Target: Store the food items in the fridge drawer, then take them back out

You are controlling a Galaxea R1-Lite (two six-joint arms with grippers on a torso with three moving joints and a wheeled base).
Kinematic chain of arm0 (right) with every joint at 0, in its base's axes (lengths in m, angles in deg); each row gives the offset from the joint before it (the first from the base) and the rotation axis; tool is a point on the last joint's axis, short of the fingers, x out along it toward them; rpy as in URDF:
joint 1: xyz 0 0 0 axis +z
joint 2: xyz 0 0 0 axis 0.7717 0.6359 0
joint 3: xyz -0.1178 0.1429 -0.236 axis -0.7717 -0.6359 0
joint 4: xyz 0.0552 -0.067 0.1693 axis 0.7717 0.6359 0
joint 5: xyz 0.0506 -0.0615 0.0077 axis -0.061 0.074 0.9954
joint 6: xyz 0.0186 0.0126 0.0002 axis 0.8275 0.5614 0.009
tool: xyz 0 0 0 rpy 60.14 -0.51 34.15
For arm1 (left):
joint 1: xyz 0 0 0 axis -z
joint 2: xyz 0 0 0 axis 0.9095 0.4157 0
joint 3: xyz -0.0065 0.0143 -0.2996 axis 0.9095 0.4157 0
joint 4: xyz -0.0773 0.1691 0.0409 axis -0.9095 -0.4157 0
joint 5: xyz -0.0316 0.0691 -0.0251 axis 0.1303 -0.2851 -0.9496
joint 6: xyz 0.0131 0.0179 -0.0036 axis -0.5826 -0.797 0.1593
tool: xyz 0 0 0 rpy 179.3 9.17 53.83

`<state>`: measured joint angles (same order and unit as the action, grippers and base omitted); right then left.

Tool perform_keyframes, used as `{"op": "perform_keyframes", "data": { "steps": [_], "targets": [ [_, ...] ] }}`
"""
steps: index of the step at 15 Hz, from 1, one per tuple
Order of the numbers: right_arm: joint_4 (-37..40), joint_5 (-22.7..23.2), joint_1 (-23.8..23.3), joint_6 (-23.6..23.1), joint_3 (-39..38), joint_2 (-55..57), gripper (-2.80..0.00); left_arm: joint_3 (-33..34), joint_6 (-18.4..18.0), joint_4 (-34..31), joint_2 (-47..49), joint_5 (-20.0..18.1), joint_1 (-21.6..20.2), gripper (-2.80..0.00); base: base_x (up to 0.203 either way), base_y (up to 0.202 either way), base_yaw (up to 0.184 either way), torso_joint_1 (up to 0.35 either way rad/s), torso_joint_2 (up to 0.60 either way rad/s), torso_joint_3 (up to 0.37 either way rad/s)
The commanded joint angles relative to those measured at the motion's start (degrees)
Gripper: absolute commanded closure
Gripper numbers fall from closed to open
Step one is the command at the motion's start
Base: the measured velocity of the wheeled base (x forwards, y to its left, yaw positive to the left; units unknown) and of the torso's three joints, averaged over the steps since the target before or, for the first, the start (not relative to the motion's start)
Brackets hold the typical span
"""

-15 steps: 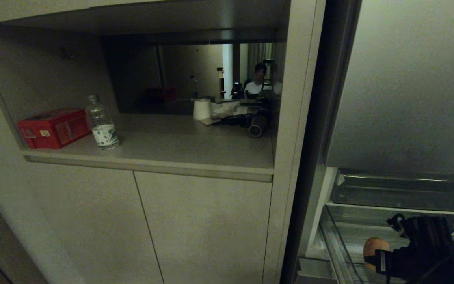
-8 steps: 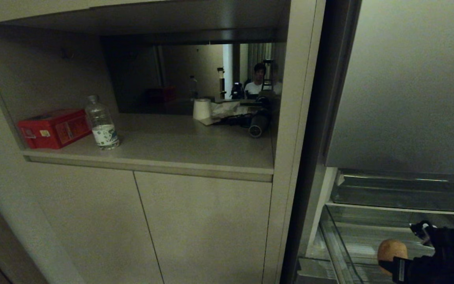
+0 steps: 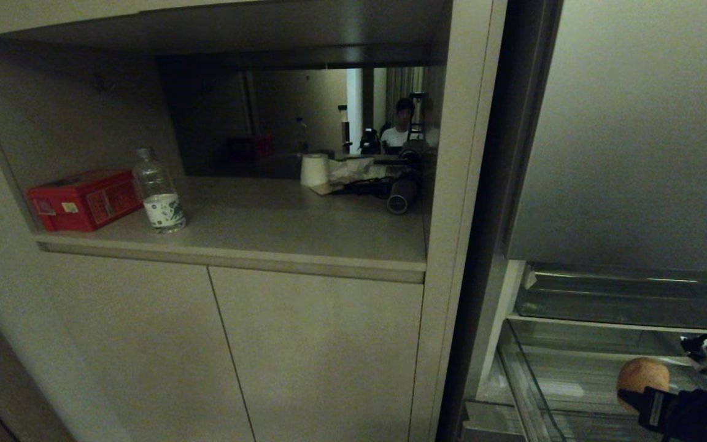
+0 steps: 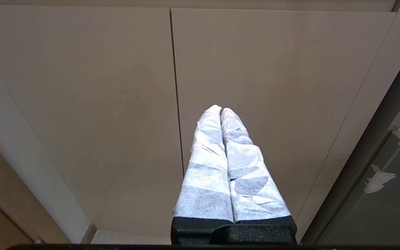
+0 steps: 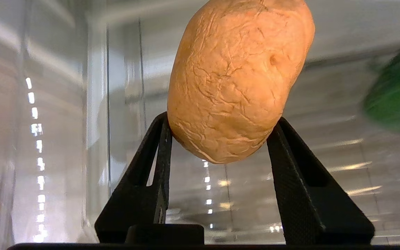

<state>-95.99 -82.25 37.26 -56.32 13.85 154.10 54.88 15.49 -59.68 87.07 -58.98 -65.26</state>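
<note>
Drawer [image 3: 580,374] stands open below the fridge door. Right gripper [image 5: 221,139] is clamped on the potato [image 5: 238,76], held over the drawer's clear bin; green item [image 5: 396,93] sits in the bin beside it. The potato is coming out; at least one item is not yet finished. Left gripper [image 4: 221,111] is closed and empty, facing the cabinet doors left of the drawer. Red box [image 3: 83,199] and bottle [image 3: 159,191] on the shelf carry labels, unreadable.
</note>
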Motion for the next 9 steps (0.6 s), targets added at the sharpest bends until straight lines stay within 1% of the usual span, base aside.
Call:
{"op": "perform_keyframes", "data": {
  "steps": [1,3,5,7,9],
  "targets": [
    [-0.3,0.0,-1.8,-0.1,0.0,-6.2,0.0,0.0,0.0,0.0,0.0,0.0,0.0,0.0,0.0,0.0,0.0,0.0,0.0,0.0],
    [-0.1,-0.1,-3.3,-0.4,0.0,-9.8,0.0,0.0,0.0,-0.1,0.0,0.0,0.0,0.0,0.0,0.0,0.0,0.0,0.0,0.0],
    [0.0,-0.2,-6.0,-2.4,0.2,-11.4,0.0,0.0,0.0,-0.1,0.0,0.1,0.0,0.0,0.0,0.0,0.0,0.0,0.0,0.0],
    [0.0,-0.2,-8.4,-3.1,0.2,-12.8,0.0,0.0,0.0,-0.1,0.0,0.1,0.0,0.0,0.0,0.0,0.0,0.0,0.0,0.0],
    [0.0,-0.2,-9.6,-3.5,-0.2,-14.2,0.0,0.0,0.0,-0.1,0.0,0.0,0.0,0.0,0.0,0.0,0.0,0.0,0.0,0.0]
  ]
}}
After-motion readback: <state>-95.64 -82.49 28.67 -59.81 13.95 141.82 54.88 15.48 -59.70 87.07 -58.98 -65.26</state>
